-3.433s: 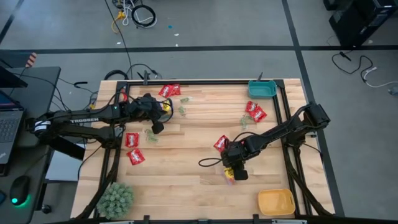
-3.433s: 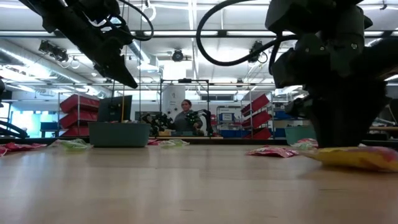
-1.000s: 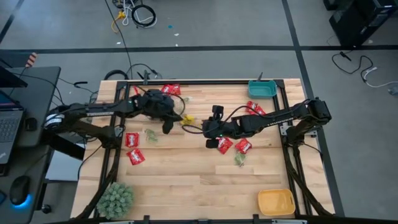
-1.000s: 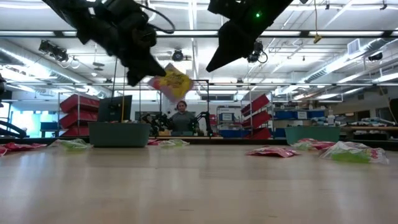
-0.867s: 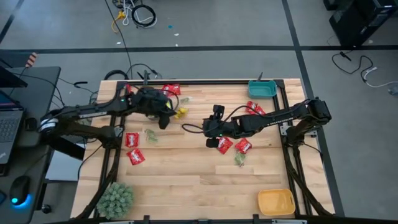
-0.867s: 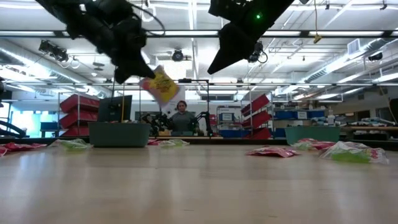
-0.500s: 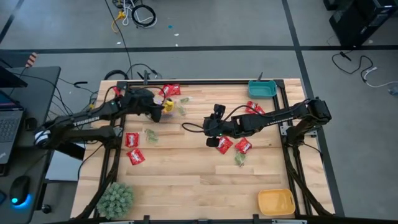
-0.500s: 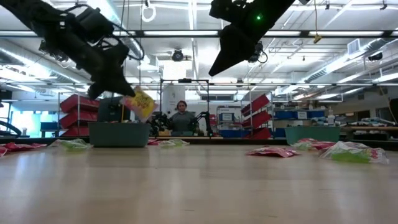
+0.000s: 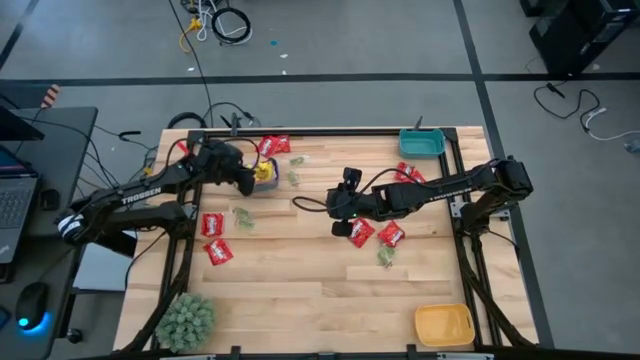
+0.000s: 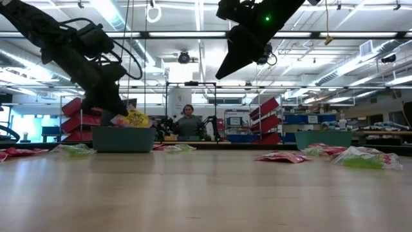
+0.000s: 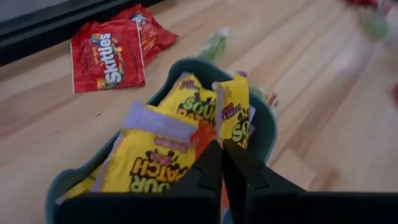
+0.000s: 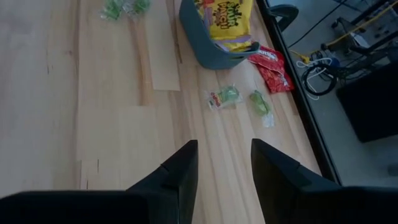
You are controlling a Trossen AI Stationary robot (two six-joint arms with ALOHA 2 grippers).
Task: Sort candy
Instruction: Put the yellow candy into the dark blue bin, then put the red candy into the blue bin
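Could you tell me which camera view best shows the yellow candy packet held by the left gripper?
The left wrist view: the left gripper pinches the yellow candy packet above the teal bin. The high view shows a yellow speck, the low view its side, the right wrist view only the bin.

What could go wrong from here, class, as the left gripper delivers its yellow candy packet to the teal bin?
1. The left gripper pinches only an edge of the yellow packet; it might tip outside the teal bin once let go.
2. The bin already looks piled with yellow packets, so one could slide over the rim.
3. The right gripper hovers mid-table nearby, so the arms could cross paths.
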